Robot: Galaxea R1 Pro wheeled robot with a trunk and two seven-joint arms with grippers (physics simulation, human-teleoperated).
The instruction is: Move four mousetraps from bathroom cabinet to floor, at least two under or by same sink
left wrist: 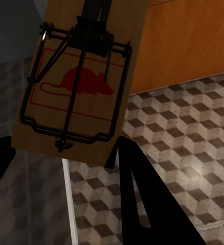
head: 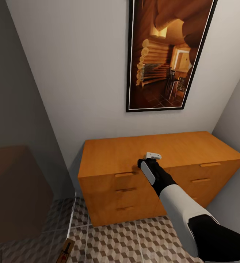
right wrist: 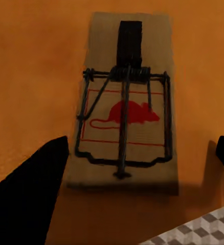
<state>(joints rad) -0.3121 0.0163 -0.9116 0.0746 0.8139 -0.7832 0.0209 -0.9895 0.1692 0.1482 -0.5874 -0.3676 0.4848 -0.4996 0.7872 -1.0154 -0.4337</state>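
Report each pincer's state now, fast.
Left pincer: shut on a flat brown wooden mousetrap with red mouse mark.
Right pincer: open, a second flat brown wooden mousetrap lying between its fingers.

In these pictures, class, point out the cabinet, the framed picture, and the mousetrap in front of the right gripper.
cabinet (head: pixel 120 153): head view, bare wooden top.
framed picture (head: pixel 171 54): head view, middle of print.
mousetrap (right wrist: pixel 125 115): right wrist view, red mouse mark.

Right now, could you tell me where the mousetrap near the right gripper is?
In the right wrist view the mousetrap lies flat on the orange-brown cabinet top, between the right gripper fingers; the head view puts that gripper near the cabinet's front edge.
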